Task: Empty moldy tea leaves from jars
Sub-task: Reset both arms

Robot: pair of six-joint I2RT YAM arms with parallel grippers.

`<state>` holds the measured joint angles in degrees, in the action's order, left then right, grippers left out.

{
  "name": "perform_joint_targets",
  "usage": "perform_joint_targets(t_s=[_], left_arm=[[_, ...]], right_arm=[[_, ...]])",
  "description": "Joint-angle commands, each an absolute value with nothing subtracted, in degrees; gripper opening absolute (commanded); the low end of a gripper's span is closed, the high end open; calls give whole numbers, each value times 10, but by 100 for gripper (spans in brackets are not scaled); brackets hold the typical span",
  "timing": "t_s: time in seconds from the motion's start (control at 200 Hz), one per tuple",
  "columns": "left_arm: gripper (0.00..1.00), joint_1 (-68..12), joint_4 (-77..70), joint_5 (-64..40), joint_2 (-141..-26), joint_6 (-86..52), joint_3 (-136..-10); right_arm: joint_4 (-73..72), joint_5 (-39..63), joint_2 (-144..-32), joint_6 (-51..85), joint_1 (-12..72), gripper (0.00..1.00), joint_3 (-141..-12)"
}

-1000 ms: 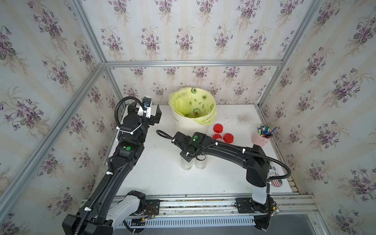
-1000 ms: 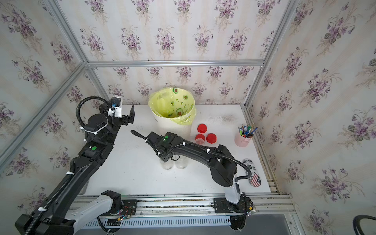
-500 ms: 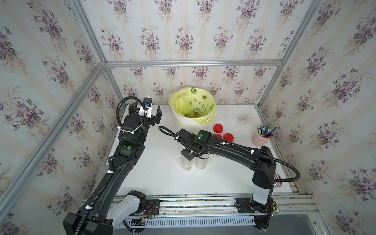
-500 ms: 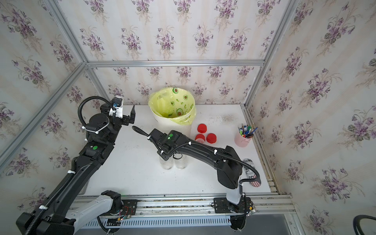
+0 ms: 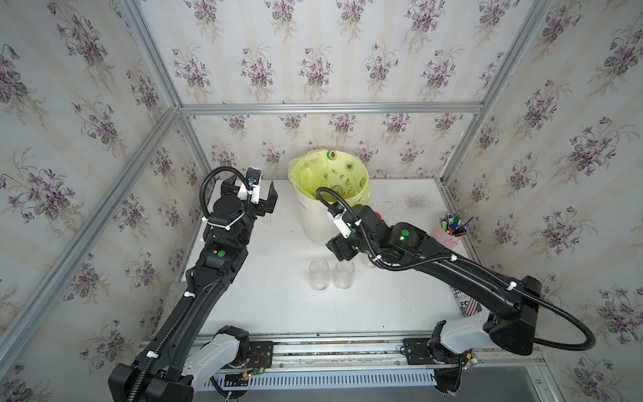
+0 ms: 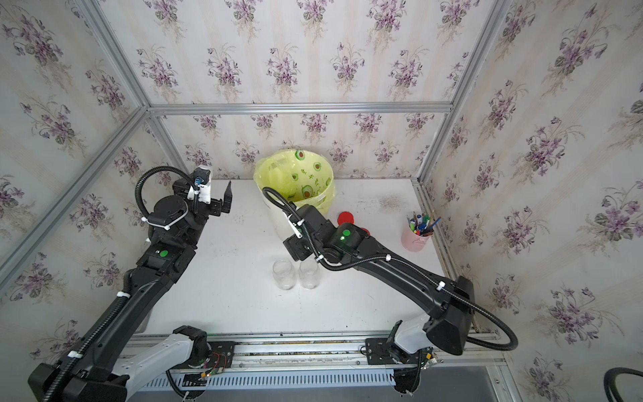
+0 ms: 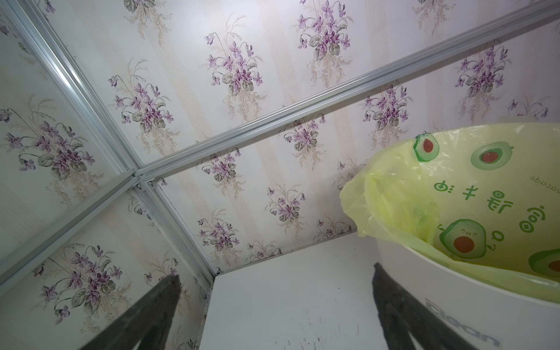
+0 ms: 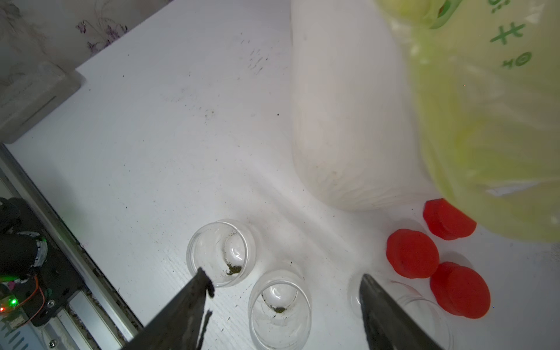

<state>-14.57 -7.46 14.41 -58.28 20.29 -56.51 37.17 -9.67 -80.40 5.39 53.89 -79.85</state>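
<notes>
Jars (image 8: 219, 253): emptied. We are holding left end effector (image 7: 275, 272) and right end effector (image 8: 285, 278) wide, empty; recapping likely next.

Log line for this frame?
jars: three, uncapped, upright, two show only crumbs | red caps: by bin | right hand: open over jars | left hand: open, empty

This is a lab test cell dressed as a home: violet-print wallpaper panels (image 5: 313, 62) sit in bare aluminium framing (image 5: 330, 108). Robot arms (image 5: 212, 275) are mounted on a rail (image 5: 330, 343) along the white table (image 5: 278, 306). The table carries a lined bin (image 5: 309, 219) and a pen cup (image 6: 414, 242).
</notes>
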Motion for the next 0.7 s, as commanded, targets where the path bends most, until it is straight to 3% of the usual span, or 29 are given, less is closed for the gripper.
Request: perform_joint_targets(t_s=[0.0,0.145,0.29,0.555,0.699], left_arm=[[100,-145,-103,141,-575,198,-553],[100,-143,-98,143,-570,196,-531],[100,-138,-100,147,-561,173,-500],[100,-125,-127,154,-565,119,-428],[100,-120,-152,164,-585,88,-399]], right_arm=[[281,-85,-768,54,512,84,-773],[229,-55,-720,51,449,100,-726],[198,-60,-692,49,377,100,-693],[62,34,-643,68,194,100,-566],[-32,12,-656,83,141,100,-487]])
